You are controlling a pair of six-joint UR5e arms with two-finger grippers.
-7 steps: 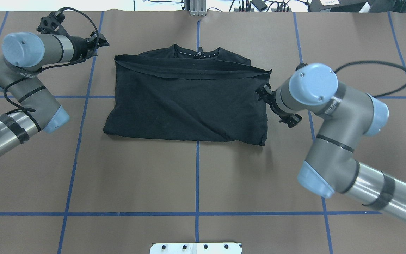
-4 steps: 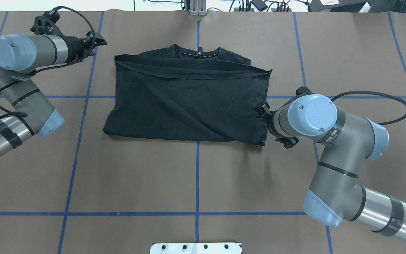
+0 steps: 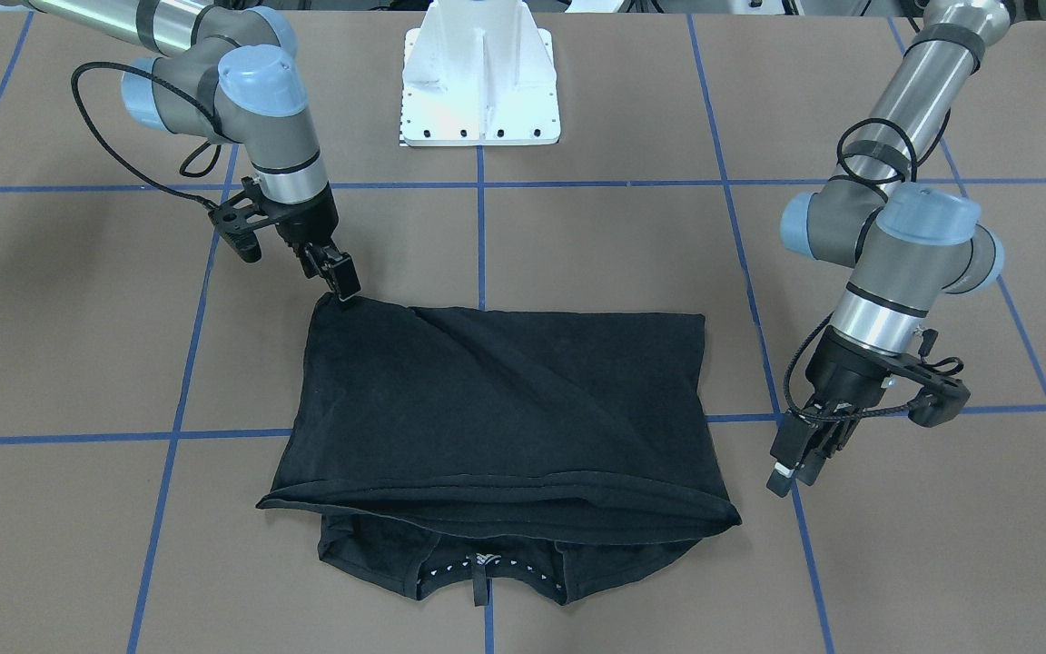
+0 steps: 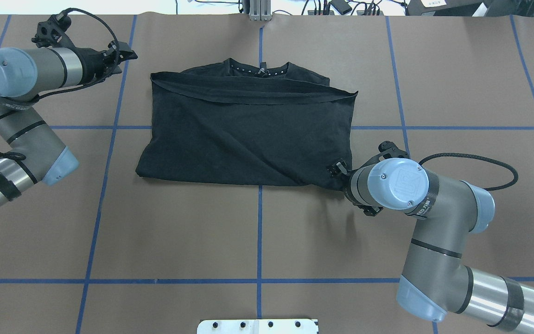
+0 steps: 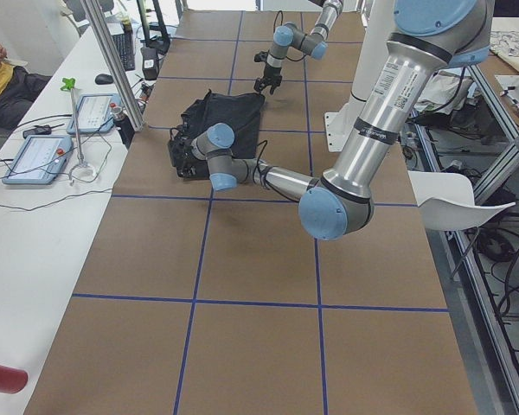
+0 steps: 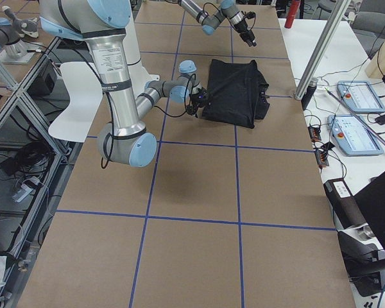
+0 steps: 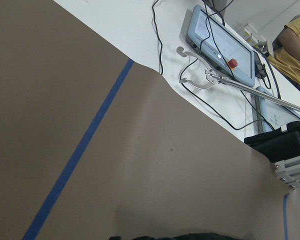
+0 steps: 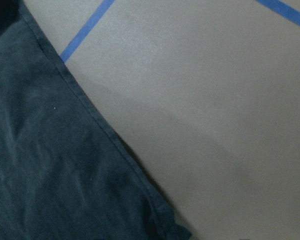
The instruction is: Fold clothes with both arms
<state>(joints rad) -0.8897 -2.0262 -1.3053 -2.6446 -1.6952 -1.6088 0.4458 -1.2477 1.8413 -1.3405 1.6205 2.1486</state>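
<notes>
The black T-shirt (image 4: 248, 134) lies on the table folded in half, its hem edge just short of the collar (image 4: 260, 69), and no print shows. In the front-facing view the right gripper (image 3: 341, 280) tilts down with its tips touching the shirt's (image 3: 496, 409) corner nearest the robot. Its jaws stand wide open. From overhead that gripper shows just left of the right wrist (image 4: 387, 183). The right wrist view holds only the shirt's hemmed edge (image 8: 50, 175) and bare table. The left gripper (image 3: 788, 477) (image 4: 128, 55) hangs off the cloth beside the collar end, fingers partly open and holding nothing.
The white pedestal mount (image 3: 482, 82) stands at the robot's side of the table. Blue tape lines (image 4: 259, 232) grid the brown surface. A side bench beyond the collar end carries touch panels (image 5: 35, 156) (image 6: 359, 96) and cables. A person in yellow (image 7: 295, 45) sits there.
The right arm has travelled down the shirt's right edge to the corner nearest the robot. The left arm has drawn back a little to the left. The shirt has not moved.
</notes>
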